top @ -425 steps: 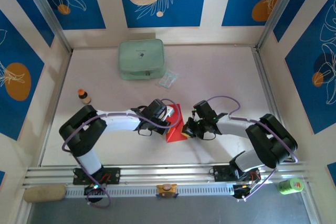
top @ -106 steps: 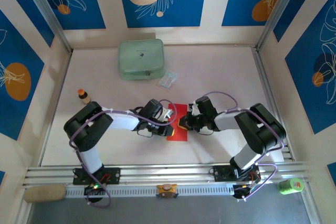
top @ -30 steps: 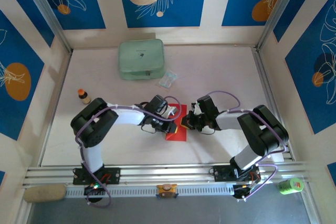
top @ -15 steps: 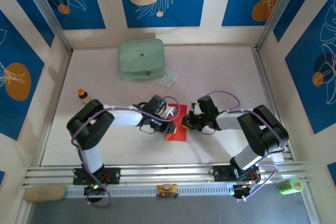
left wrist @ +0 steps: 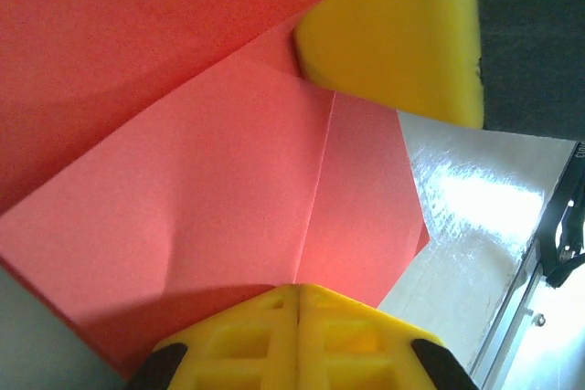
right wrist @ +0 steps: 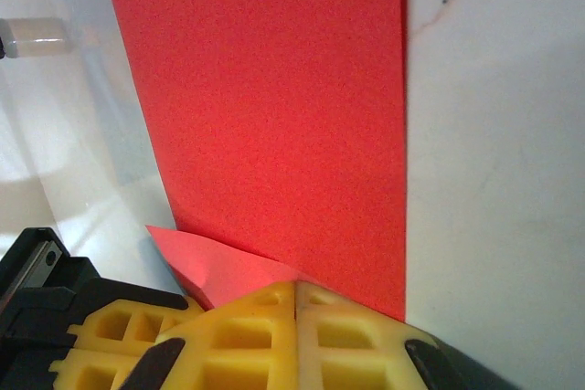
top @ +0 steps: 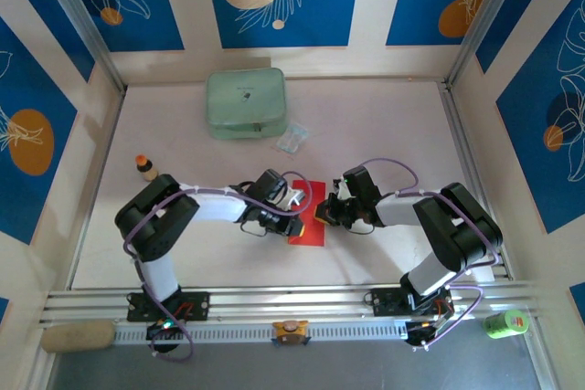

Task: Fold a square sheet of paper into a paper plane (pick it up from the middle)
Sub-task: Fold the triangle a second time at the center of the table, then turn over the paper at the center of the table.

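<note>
Left gripper (top: pixel 294 211) shifted slightly left, closed, tip on the square sheet of paper (top: pixel 310 226), right gripper (top: pixel 321 215) closed likewise, crease (left wrist: pixel 315 198) visible from left wrist

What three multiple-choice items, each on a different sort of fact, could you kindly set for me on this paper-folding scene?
1. Where does the square sheet of paper lie?
A. On the table, between the left gripper and the right gripper.
B. At the table's far edge.
C. At the table's right edge.

2. What colour are the fingers?
A. Blue.
B. Black.
C. Yellow.

3. What state is the sheet in?
A. Crumpled into a ball.
B. Folded, with straight creases.
C. Torn in two.

Answers:
1 A: the top view shows the sheet between the tips of both arms.
2 C: both wrist views show yellow fingers.
3 B: the left wrist view shows overlapping layers and a straight crease.
</note>
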Controlling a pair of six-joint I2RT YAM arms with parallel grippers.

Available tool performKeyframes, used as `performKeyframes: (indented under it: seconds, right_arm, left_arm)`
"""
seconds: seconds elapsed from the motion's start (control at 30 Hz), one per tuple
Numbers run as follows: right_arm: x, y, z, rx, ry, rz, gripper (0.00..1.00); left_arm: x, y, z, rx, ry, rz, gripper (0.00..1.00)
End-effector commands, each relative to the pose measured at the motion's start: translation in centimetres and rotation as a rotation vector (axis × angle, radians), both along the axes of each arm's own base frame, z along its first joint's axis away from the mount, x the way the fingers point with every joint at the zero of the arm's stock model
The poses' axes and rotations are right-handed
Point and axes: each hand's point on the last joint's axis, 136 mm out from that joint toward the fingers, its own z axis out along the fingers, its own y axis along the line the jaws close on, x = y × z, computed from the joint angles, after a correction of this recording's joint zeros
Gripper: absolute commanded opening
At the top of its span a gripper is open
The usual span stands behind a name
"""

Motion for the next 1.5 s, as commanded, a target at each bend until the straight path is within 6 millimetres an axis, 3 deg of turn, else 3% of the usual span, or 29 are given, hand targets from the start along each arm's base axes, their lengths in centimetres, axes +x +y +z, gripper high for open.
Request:
performKeyframes:
  seconds: [0.0,0.27,0.47,0.7,0.83,0.9,1.07,1.2,1.47]
  right_arm:
    - [-1.0,-1.5,-2.1,-0.078,0.077,-0.028,0.00]
    - [-1.0,-1.5,-2.0,-0.074,0.075,-0.024,0.00]
    - [-0.9,-1.2,-1.5,-0.059,0.063,-0.015,0.00]
    - [0.3,0.1,1.7,-0.008,-0.024,0.022,0.06]
    - [0.7,-0.7,4.0,-0.066,-0.107,-0.015,0.17]
    - [0.2,-1.3,4.6,-0.077,-0.101,-0.036,0.25]
    - [-2.3,-2.0,4.5,-0.067,-0.027,-0.040,0.28]
    - [-4.1,-2.0,3.8,-0.061,0.041,-0.053,0.31]
    - [-6.4,-0.9,2.4,-0.124,0.126,-0.038,0.35]
  left_arm:
    - [-2.0,2.4,-1.5,0.093,0.040,-0.009,0.07]
    - [-3.3,3.9,-1.7,0.113,0.054,0.008,0.08]
    - [-3.3,4.3,-0.5,0.101,0.027,0.019,0.07]
    - [-0.9,3.1,4.0,0.040,-0.098,0.027,0.07]
    - [1.1,2.0,4.9,0.010,-0.111,0.030,0.06]
    - [2.3,1.5,4.7,0.010,-0.111,0.035,0.06]
    - [4.3,0.7,3.5,0.024,-0.094,0.025,0.07]
    - [4.1,0.5,1.7,0.050,-0.060,0.005,0.06]
    - [2.8,2.2,-1.5,0.111,0.010,0.061,0.04]
